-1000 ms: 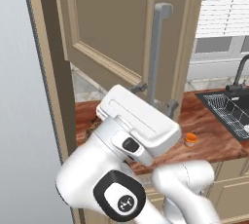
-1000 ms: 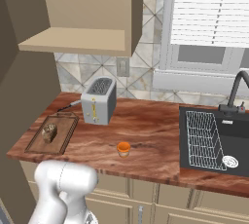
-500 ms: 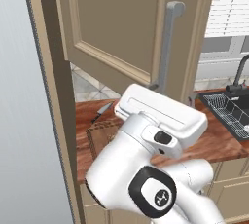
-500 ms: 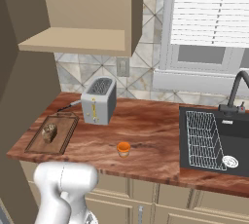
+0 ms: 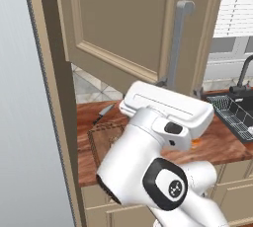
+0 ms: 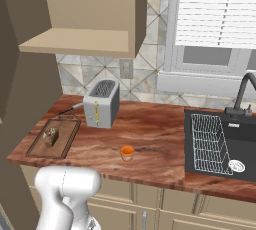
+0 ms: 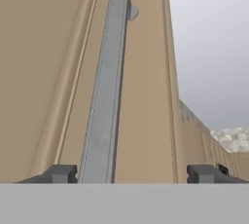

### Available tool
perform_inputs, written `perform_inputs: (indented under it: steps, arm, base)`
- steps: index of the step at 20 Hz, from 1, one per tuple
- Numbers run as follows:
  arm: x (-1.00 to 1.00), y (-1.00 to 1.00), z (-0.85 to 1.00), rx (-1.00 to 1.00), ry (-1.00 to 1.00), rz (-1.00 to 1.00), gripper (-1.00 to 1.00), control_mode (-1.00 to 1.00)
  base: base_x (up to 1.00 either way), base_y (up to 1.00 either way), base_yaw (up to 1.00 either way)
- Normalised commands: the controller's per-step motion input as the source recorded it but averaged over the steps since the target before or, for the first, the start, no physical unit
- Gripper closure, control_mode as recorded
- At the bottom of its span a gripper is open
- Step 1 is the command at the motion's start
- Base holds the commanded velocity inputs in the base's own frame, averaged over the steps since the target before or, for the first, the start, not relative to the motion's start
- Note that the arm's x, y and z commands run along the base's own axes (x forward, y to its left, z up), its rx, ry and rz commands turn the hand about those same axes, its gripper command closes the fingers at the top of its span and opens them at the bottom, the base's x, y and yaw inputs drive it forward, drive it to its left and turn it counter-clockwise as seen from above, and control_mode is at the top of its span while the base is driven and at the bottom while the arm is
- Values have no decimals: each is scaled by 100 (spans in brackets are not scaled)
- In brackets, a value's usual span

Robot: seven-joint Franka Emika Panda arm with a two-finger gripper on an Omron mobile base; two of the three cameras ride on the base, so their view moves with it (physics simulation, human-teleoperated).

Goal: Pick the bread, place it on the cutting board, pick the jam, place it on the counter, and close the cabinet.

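Arm risen closer to cabinet [image 5: 123,28] handle [image 7: 104,91], gripper [image 7: 131,173] fingers spread, toaster [image 6: 101,103] beside cutting board [image 6: 67,136]

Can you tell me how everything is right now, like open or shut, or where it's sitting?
cabinet: door swung open.
handle: between the hand's fingertips, not gripped.
hand: open.
bread: lying on the cutting board.
cutting board: flat on the counter.
jam: upright on the counter, lid on.
counter: holds the toaster, board and jam.
toaster: upright, slots empty.
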Motion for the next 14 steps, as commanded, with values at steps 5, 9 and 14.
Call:
perform_inputs:
  steps: [5, 9, 14]
  arm:
    - [38, -15, 0, 0, 4, 14, -100, -100]
    - [36, -22, 0, 0, 3, 15, -100, -100]
    - [38, -28, -2, 0, 1, 21, -100, -100]
  base:
    - [0, 0, 0]
    - [0, 0, 0]
    - [0, 0, 0]
